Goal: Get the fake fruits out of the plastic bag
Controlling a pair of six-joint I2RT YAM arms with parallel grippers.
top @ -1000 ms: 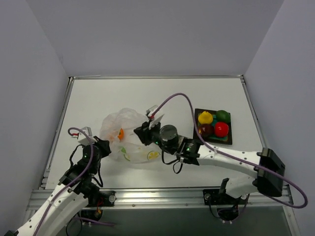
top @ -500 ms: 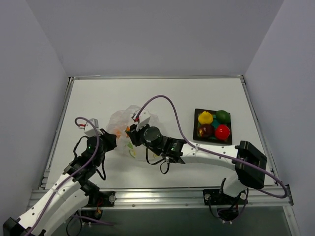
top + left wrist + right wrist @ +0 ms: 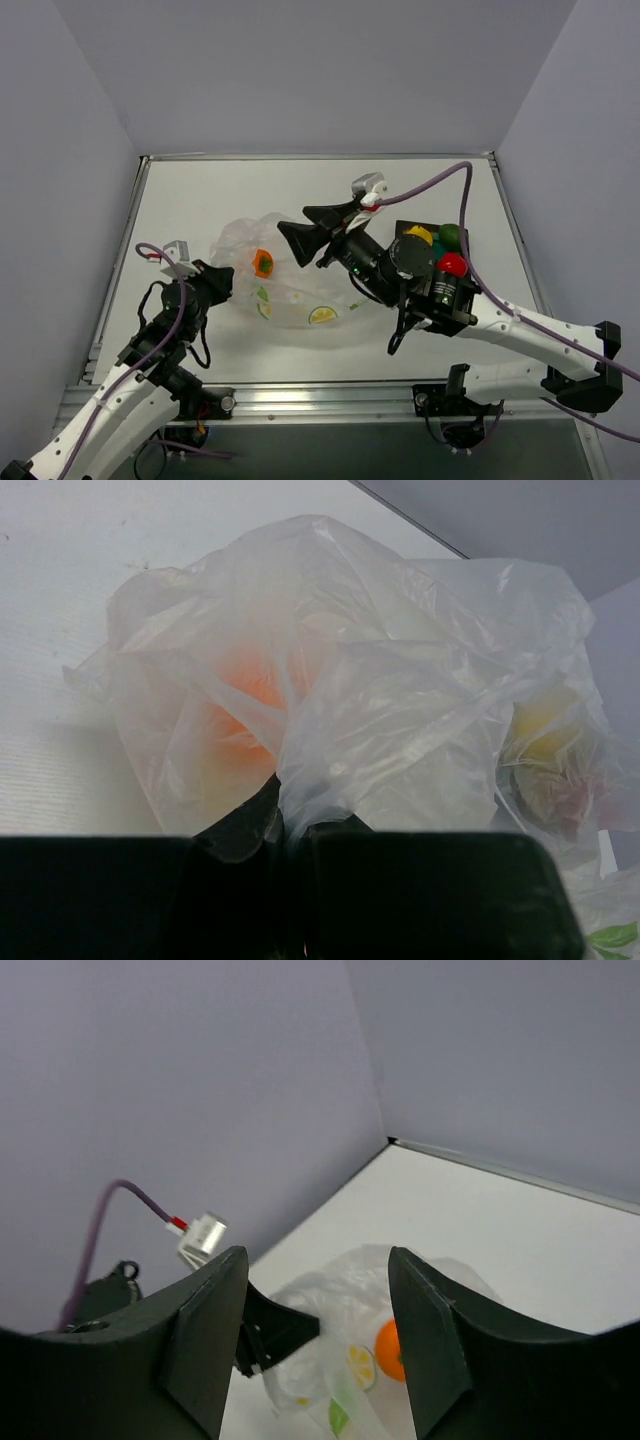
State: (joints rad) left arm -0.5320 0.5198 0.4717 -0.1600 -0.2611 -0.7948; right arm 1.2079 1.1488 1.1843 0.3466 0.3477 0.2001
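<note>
The plastic bag [image 3: 300, 295] lies crumpled left of the table's centre, with an orange fruit [image 3: 263, 262] showing through it. My left gripper [image 3: 216, 284] is shut on the bag's left edge; in the left wrist view the film [image 3: 400, 710] is pinched between my fingers and an orange glow [image 3: 238, 705] shows behind it. My right gripper [image 3: 296, 222] is open and empty, raised above the bag's right part. It looks down on the bag [image 3: 335, 1305] and the orange fruit [image 3: 388, 1348]. Yellow [image 3: 418, 236] and red [image 3: 451, 263] fruits sit on the tray; the maroon one is hidden.
The dark square tray [image 3: 468, 285] stands at the right, mostly covered by my right arm. A green fruit [image 3: 453, 235] also sits on it. Purple-grey walls enclose the table. My left gripper [image 3: 275, 1332] shows in the right wrist view beside the bag.
My right gripper has come up out of the bag and moved right, open and empty. The bag has spread flatter to the right. My left gripper still holds the bag's edge.
</note>
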